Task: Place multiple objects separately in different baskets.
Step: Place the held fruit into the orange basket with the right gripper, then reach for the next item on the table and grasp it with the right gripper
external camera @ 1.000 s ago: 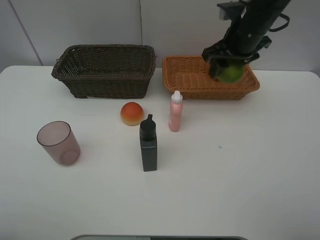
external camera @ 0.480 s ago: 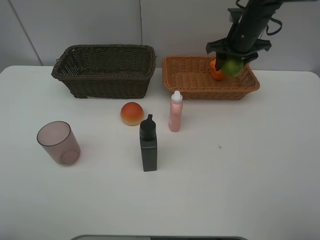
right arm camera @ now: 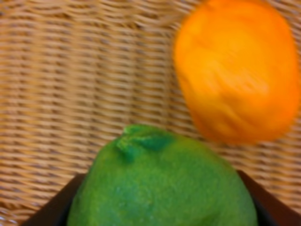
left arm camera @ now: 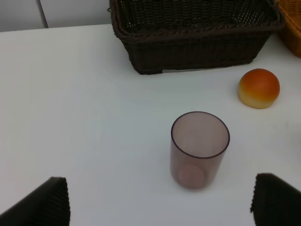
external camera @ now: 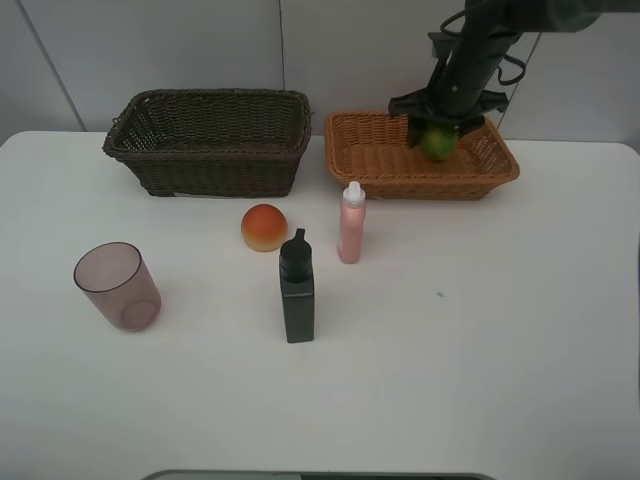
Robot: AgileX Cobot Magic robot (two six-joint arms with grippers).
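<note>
Green citrus [external camera: 437,142] farther left over tan basket [external camera: 375,162], tangerine [right arm camera: 237,70] hidden overhead

Bright, even light fills all 3 views, and the white table [external camera: 480,350] reads as a flat, clean white. Shadows are faint and soft, sitting close at the base of the black bottle [external camera: 296,290] and the cup [left arm camera: 199,149]. The high and left wrist views are sharp. The right wrist view is blurred: the tangerine [right arm camera: 237,70] smears at its edges, and the green citrus [right arm camera: 162,181] and basket weave [right arm camera: 70,70] look soft.
</note>
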